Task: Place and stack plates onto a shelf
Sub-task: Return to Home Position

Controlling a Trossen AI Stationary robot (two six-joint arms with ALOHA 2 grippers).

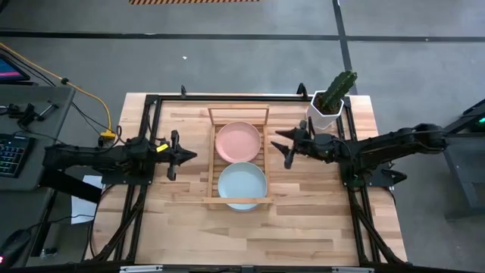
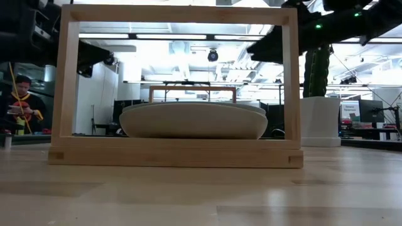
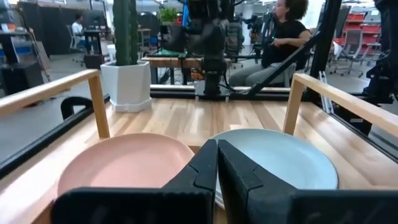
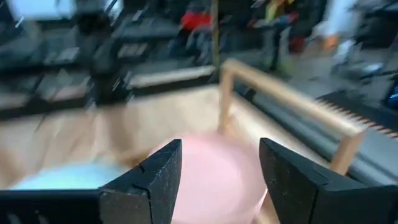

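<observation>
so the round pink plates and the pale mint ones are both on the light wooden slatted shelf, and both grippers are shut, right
No: only the left gripper is shut. The right wrist view shows the right gripper half open. The round pink plates and pale mint plates do lie on the light wooden slatted shelf.

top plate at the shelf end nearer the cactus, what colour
Pink. The top plate shows best in the high view, beside the pale mint one.

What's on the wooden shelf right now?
A pink plate and a pale mint plate lie side by side on the shelf. Anything under each top plate is covered.
</observation>
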